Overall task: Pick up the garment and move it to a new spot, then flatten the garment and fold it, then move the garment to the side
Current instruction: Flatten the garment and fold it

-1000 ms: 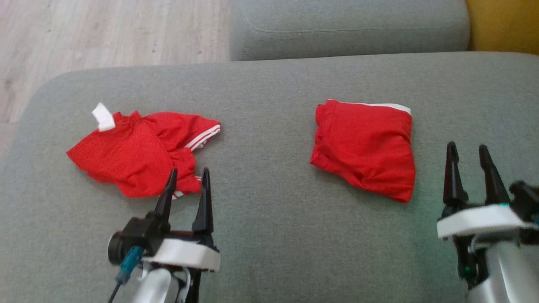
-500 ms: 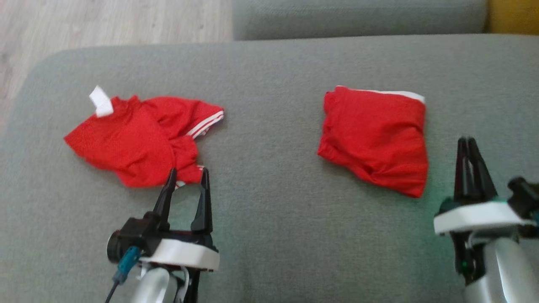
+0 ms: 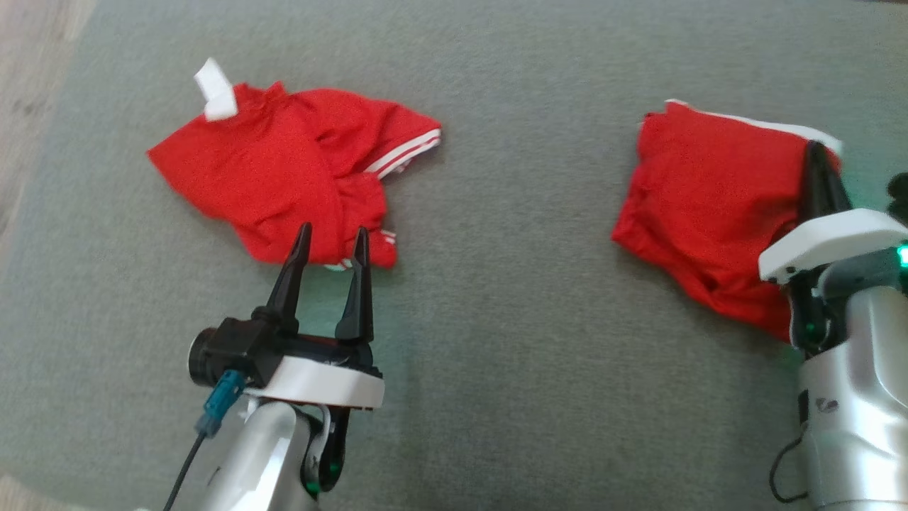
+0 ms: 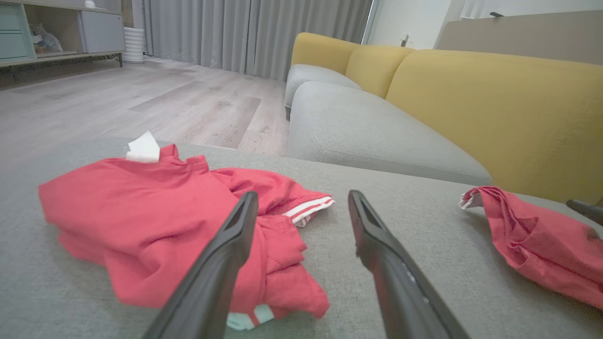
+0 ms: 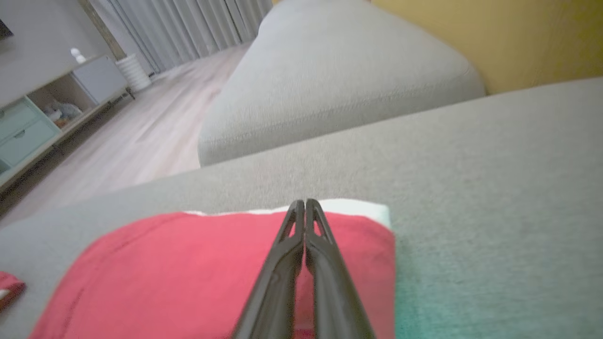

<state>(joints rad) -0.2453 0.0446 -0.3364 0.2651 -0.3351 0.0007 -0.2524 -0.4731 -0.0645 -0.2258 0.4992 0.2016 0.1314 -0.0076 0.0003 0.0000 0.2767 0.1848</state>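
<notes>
Fingers of the left gripper [image 3: 335, 228] stand wide apart and hold nothing. Their tips are just at the near edge of the crumpled red garment [image 3: 284, 177], which lies toward the far left corner of the grey sofa seat [image 3: 511, 319]. Fingers of the right gripper [image 3: 816, 149] are pressed together with no cloth between them. They point over the folded red garment [image 3: 709, 206], which lies toward the right side of the same seat, well apart from the first one. Whether they touch it I cannot tell.

The crumpled garment is, I judge, the one to pick up. It looks like thin knit cloth: light, soft, with no stiffness, and not fragile. When lifted it will probably sag and open, and it may drag a little on the rough seat fabric instead of sliding. A good place to take hold is the bunched fold with white stripes [image 3: 369, 248] at its near edge, just before the left fingers, where several layers pile up and a pinch can catch them together. The seat is soft, so the fingers can press down a little to get under the cloth. The white tag [image 3: 215, 98] at the far edge seems too small for a safe hold.
</notes>
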